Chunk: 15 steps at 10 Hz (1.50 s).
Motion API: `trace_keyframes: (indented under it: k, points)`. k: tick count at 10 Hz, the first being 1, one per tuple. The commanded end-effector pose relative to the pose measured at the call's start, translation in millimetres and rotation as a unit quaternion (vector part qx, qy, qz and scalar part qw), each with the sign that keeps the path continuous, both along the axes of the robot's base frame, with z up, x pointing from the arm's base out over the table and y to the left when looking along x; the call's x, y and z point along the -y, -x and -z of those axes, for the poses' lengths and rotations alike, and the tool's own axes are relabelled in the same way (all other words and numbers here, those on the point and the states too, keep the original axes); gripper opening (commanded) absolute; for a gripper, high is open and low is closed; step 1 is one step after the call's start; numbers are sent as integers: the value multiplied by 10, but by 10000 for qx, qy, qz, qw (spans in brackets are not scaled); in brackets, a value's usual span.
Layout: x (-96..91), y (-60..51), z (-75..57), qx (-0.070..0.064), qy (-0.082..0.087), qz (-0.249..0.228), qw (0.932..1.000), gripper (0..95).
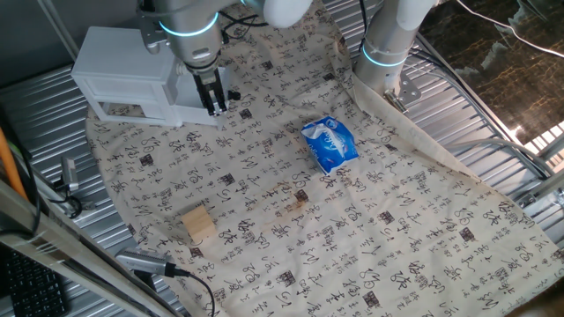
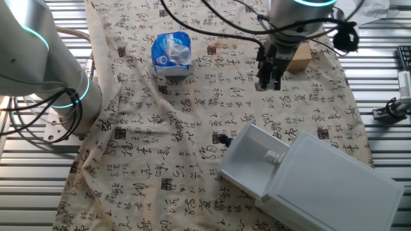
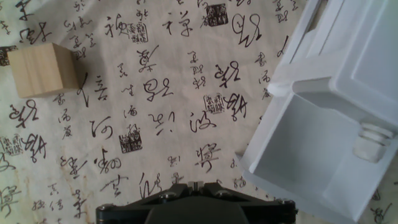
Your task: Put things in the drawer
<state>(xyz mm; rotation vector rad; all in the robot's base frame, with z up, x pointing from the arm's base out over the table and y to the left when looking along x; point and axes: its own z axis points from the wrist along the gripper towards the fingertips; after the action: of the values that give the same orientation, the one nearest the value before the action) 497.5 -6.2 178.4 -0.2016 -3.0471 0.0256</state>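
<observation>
The light-tan wooden block [image 1: 199, 224] lies on the printed cloth near the front left, well away from the cabinet; it shows at the upper left in the hand view [image 3: 42, 68] and partly behind the arm in the other fixed view [image 2: 300, 58]. The white drawer [image 2: 253, 163] stands pulled out of the cabinet [image 2: 340, 189], its dark knob [image 2: 223, 138] facing the cloth. A small white fitting [image 3: 372, 140] sticks out from the cabinet's front above it. My gripper [image 1: 214, 104] hangs above the cloth just beside the drawer's [image 3: 305, 149] open end, its fingers [image 3: 180, 188] together and holding nothing.
A blue packet [image 1: 330, 143] lies on the cloth right of centre, also seen at the top of the other fixed view [image 2: 171, 52]. A second robot arm [image 1: 388, 44] stands at the cloth's far edge. Ribbed metal table [image 1: 493, 114] surrounds the cloth.
</observation>
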Motion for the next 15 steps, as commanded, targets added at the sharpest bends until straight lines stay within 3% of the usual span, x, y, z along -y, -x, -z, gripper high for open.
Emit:
trace_keyframes:
  k: [1,3,5,6,9,15]
  points:
    - [27,-7,-8,-65,-72,352,9993,0]
    - [94,29,-66,-13,-165,380,9991,0]
    - [36,99,-160,-12,-39,392,9992,0]
    - [17,121,-191,-28,-55,394,9992,0]
    - [19,122,-195,34,-45,480,9988,0]
    - [-31,150,-250,1,-48,57,10000,0]
